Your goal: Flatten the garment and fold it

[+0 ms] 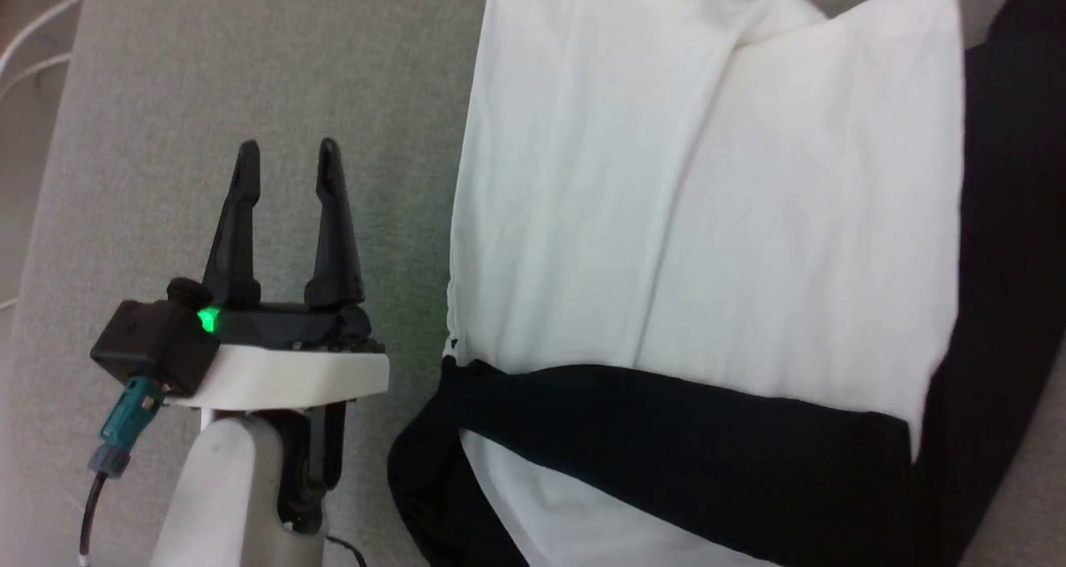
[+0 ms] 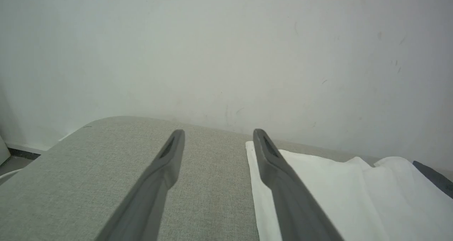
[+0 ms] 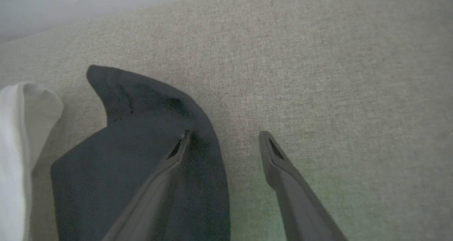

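Work surface (image 1: 208, 67): grey woven cloth covering, flat, with a rounded corner seen in the left wrist view. Wall (image 2: 226, 50): pale, plain, faintly scuffed, rising directly behind the surface. Floor (image 1: 17, 176): a brownish strip along the surface's left edge, with thin white cables (image 1: 37, 24) lying on it. Shirt (image 1: 708, 217): lies on the right part of the surface; the white body panel is uppermost with long soft creases and a raised fold near its far edge. A black sleeve lies across its near part, and black cloth runs down its right side. Left gripper (image 1: 288, 146): held over bare surface just left of the shirt's white edge, fingers parted, nothing between them. A green light (image 1: 208, 319) glows at its base and a teal plug (image 1: 125, 413) hangs from its dark camera block. Right gripper (image 3: 224, 133): fingers spread and empty, one finger over a black part of the shirt and the other over bare surface; whether it touches the cloth cannot be told.
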Motion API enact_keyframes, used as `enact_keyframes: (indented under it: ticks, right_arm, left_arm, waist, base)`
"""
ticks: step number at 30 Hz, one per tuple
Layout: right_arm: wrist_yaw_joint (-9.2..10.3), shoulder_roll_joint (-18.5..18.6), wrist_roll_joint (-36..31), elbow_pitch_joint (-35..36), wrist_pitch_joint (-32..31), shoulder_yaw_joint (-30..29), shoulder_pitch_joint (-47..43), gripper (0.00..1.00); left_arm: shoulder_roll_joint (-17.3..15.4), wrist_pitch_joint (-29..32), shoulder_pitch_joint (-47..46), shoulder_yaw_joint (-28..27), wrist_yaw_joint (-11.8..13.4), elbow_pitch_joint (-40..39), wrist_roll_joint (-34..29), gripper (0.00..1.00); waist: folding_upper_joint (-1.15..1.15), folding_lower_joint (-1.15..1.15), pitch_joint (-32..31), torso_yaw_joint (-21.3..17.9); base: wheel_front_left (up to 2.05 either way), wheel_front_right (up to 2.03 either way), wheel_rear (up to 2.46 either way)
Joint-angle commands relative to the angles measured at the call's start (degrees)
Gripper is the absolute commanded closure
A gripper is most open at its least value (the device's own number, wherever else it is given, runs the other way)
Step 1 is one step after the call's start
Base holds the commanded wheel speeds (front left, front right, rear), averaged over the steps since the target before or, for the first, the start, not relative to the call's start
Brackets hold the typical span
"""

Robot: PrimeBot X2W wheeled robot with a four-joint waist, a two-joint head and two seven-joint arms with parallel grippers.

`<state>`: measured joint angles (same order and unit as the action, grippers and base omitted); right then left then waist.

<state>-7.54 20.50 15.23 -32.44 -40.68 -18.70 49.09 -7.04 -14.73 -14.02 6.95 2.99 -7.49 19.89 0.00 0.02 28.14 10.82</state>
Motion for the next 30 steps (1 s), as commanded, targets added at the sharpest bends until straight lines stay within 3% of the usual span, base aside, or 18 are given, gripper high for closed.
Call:
enact_keyframes:
  ticks: [1, 5, 6, 7, 8, 12, 21, 26, 30]
  right_arm:
    - [0.05, -0.12, -1.22, -0.86, -0.68, -0.29, 1.01, 0.0]
    - [0.05, -1.0, -2.17, -3.44, -3.75, -0.93, 0.82, 0.0]
    - [0.05, -1.33, -2.08, -4.21, -5.01, -1.13, 0.57, 0.1]
    - [0.05, -1.62, -2.04, -4.79, -6.06, -1.29, 0.28, 0.6]
    - [0.05, -1.82, -1.95, -5.14, -6.86, -1.2, 0.08, 1.0]
    - [0.05, -2.02, -1.8, -4.83, -6.06, -1.09, -0.17, 1.0]
    - [0.05, -2.22, 2.45, -0.7, 8.47, -1.23, -1.33, 1.0]
    - [0.05, -1.38, 4.63, 3.91, 14.59, 0.13, -5.96, 1.0]
    - [0.05, -2.84, 5.23, 9.26, 17.9, 1.23, -10.61, 1.0]
  left_arm:
    - [0.65, -0.27, -1.24, -0.69, -0.69, 0.23, -0.93, 0.0]
    - [1.79, -0.27, -1.78, -1.75, -1.86, 1.11, -1.71, 0.0]
    - [2.05, -0.27, -1.78, -1.95, -2.09, 1.35, -1.83, 0.0]
    - [2.25, -0.27, -1.76, -2.12, -2.3, 1.64, -2.02, 0.0]
    - [2.44, -0.27, -1.8, -2.3, -2.52, 1.91, -2.18, 0.0]
    - [2.88, -0.27, -1.79, -2.86, -2.99, 2.74, -2.76, 0.0]
    - [3.3, -0.27, 0.86, -3.56, -3.34, 6.42, -5.52, 0.0]
    - [2.86, -0.27, 3.84, -4.17, -3.19, 8.31, -6.25, 0.0]
    - [2.38, -0.02, 6.97, -4.51, -2.46, 9.34, -6.55, 0.0]
  waist:
    - [0.0, -0.02, 4.15, 2.92]
    - [0.0, -0.02, 4.78, 3.16]
    - [0.0, -0.02, 4.74, 3.14]
    - [0.0, -0.02, 4.63, 3.09]
    - [0.0, -0.02, 4.5, 3.02]
    - [0.0, -0.02, 3.52, 2.59]
    - [0.0, -0.02, -5.08, 0.18]
    - [0.0, -0.02, -11.35, -1.74]
    - [0.0, -0.02, -15.8, -3.53]
  base:
    - [0.0, 0.0, 0.0]
    - [0.0, 0.0, 0.0]
    - [0.0, 0.0, 0.0]
    - [0.0, 0.0, 0.0]
    - [0.0, 0.0, 0.0]
    - [0.0, 0.0, 0.0]
    - [0.0, 0.0, 0.0]
    - [0.0, 0.0, 0.0]
    - [0.0, 0.0, 0.0]
